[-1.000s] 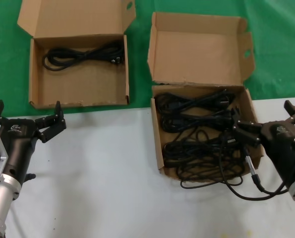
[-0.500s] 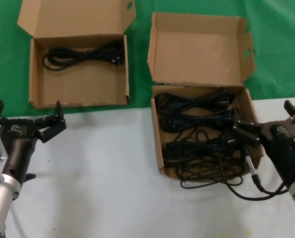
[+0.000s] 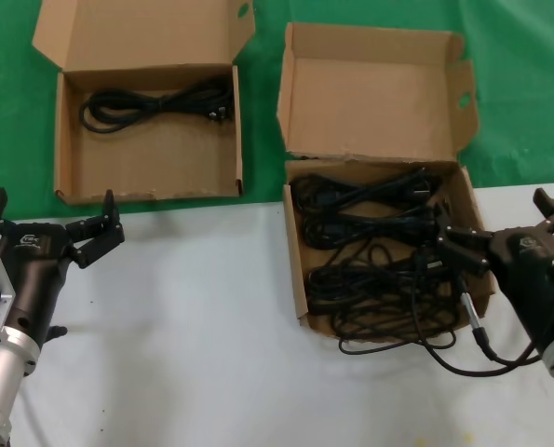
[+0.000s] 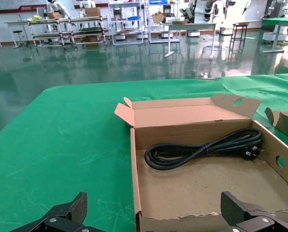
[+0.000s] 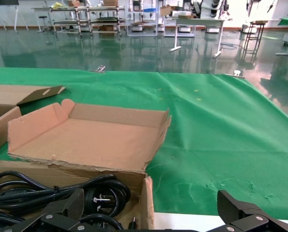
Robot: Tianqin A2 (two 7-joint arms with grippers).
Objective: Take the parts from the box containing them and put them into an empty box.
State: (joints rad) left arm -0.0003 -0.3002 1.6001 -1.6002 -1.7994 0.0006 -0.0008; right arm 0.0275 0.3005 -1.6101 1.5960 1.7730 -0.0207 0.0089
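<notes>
Looking at what matters for the next grab: my right gripper [image 3: 489, 244] sits at the right edge of the squarish cardboard box [image 3: 295, 270], fingers spread wide and holding nothing. The black power cables [image 3: 374, 261] lie piled just to its left, bundles running mostly left to right, with one loop [image 3: 416, 343] spilling over the near wall onto the white table [image 3: 202, 326]. So the right arm is clearly the closer one; I'd guess it only needs a short reach left and down into the pile.

My left gripper [image 3: 48, 219] hangs open too, near the wide box [image 3: 72, 168], which sits far left with one cable bundle [image 3: 155, 101] already along its far wall.
</notes>
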